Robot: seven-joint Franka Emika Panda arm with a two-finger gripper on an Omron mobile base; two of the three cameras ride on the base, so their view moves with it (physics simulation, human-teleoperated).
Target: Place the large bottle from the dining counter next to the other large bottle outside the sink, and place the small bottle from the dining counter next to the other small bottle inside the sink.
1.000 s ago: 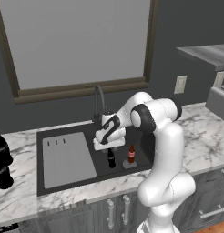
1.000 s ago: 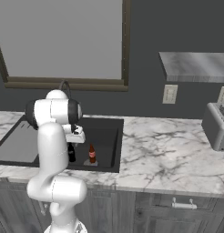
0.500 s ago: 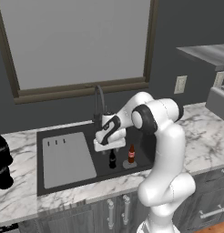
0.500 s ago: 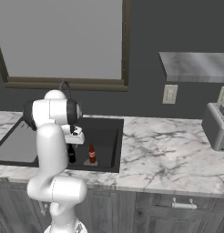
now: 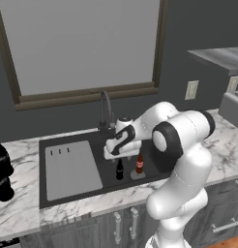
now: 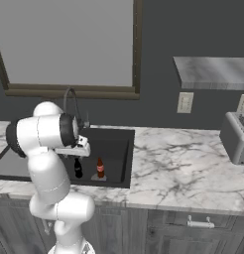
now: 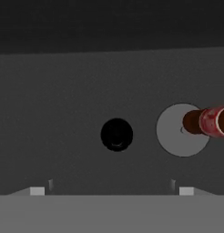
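Observation:
The small black bottle [image 5: 119, 170] [image 6: 78, 168] stands upright on the floor of the dark sink [image 5: 109, 183]. Just to its right is the reddish-brown small bottle [image 5: 139, 164] [image 6: 100, 167], by the round drain [image 7: 177, 136]. My gripper [image 5: 116, 153] [image 7: 111, 191] hovers open directly above the black bottle's top [image 7: 116, 134], its fingertips [image 7: 37, 191] wide apart and touching nothing. The red-labelled bottle [image 7: 214, 122] lies at the right edge of the hand view. Tall black bottles [image 5: 1, 169] stand on the marble counter left of the sink. The dining counter is out of view.
A grey ribbed drainboard [image 5: 72, 169] covers the sink's left half. The thin curved faucet [image 5: 105, 104] rises just behind my hand. White marble counter [image 6: 178, 163] stretches to the right, with a toaster [image 6: 238, 136] at its far end.
The jaws have spread wide and let go of the black bottle, which stays standing in the sink beside the reddish-brown one. The arm has clearly moved.

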